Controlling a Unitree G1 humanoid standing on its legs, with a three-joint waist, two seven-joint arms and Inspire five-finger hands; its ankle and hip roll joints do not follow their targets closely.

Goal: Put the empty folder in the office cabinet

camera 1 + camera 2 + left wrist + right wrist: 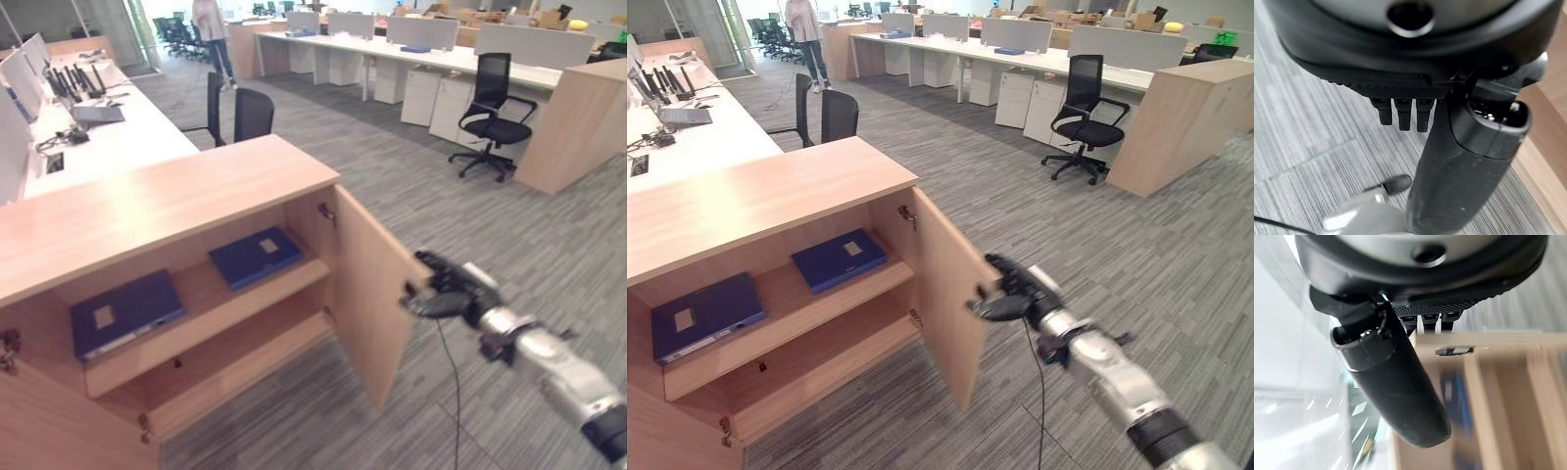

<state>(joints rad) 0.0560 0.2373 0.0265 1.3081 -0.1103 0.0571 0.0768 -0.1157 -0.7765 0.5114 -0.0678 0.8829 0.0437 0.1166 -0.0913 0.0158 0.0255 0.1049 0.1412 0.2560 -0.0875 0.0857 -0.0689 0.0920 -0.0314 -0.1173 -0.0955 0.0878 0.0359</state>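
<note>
Two dark blue folders lie flat on the upper shelf of the open wooden cabinet (176,201), one at the left (125,313) and one at the right (255,257). The cabinet door (372,294) stands swung outward. My right hand (453,289) is at the door's free edge with relaxed fingers that seem to touch it, and it holds nothing. In the right wrist view the right hand (1391,382) faces the shelves, with a blurred blue folder (1452,396) beyond. My left hand (1469,166) hangs over the carpet, fingers relaxed and empty.
A long white desk (118,137) with a laptop and small black devices runs behind the cabinet, with two dark chairs (253,113) beside it. A black office chair (490,113) and a wooden partition (578,122) stand at the right. A person (211,34) walks far back. Grey carpet covers the floor.
</note>
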